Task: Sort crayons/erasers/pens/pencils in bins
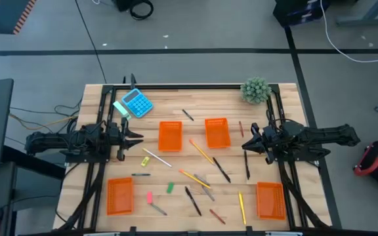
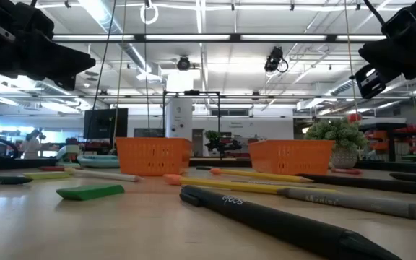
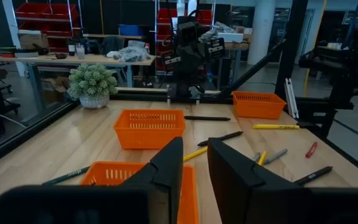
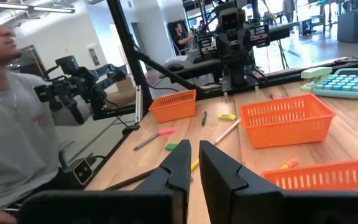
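Four orange bins stand on the table: two at the middle far side (image 1: 170,136) (image 1: 217,132), one near left (image 1: 119,195), one near right (image 1: 270,200). Between them lie yellow pencils (image 1: 202,151), black pens (image 1: 221,169), a yellow pen (image 1: 242,206), short crayons (image 1: 217,216), and pink (image 1: 149,196), green (image 1: 170,187) and yellow (image 1: 146,160) erasers. My left gripper (image 1: 140,139) hovers at the table's left, my right gripper (image 1: 243,145) at its right. Both are empty, with a narrow gap between the fingers (image 3: 194,149) (image 4: 194,149).
A blue calculator (image 1: 137,103) lies at the far left with a green-white object beside it. A potted plant (image 1: 255,90) stands at the far right corner. A dark frame runs along the table's edges. A person (image 4: 11,112) shows beyond the table's near edge.
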`<action>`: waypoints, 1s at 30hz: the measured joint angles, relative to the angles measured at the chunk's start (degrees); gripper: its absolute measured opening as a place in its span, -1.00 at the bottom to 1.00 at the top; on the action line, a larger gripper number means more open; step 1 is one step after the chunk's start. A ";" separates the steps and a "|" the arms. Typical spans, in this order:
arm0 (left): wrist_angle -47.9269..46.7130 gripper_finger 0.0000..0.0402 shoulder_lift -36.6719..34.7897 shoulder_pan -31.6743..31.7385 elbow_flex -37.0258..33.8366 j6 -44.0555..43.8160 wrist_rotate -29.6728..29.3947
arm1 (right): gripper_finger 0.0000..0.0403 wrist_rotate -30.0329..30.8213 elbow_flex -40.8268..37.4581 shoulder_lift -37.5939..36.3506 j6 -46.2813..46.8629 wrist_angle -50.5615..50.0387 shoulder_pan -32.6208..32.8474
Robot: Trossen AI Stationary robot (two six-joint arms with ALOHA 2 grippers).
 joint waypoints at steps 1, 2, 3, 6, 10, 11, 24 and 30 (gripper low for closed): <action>0.00 -0.57 0.00 -0.01 0.01 0.00 -0.02 | -0.81 0.02 0.00 -0.02 0.00 0.00 0.01; 0.00 -0.57 0.02 0.00 0.00 -0.02 0.00 | -0.81 0.02 0.00 0.00 -0.02 0.00 0.00; 0.00 -0.56 0.02 0.00 0.00 0.00 0.00 | -0.81 0.00 -0.02 0.00 -0.02 0.00 0.02; 0.01 -0.55 0.01 -0.01 0.01 -0.02 -0.01 | -0.81 0.00 0.00 0.00 0.00 -0.01 0.02; 0.00 -0.56 0.00 0.00 0.00 -0.02 -0.02 | -0.81 -2.72 0.24 -0.02 0.35 -0.40 0.00; 0.01 -0.57 0.00 0.00 0.00 -0.02 0.00 | -0.81 -3.63 0.53 -0.01 0.48 -0.56 0.00; 0.85 -0.55 0.00 0.15 0.02 17.95 -0.28 | -0.81 -3.39 0.90 0.16 -2.09 -2.32 0.00; 0.82 -0.56 0.00 0.15 0.00 31.59 -0.27 | -0.81 -3.41 0.90 0.27 -1.79 -2.34 0.00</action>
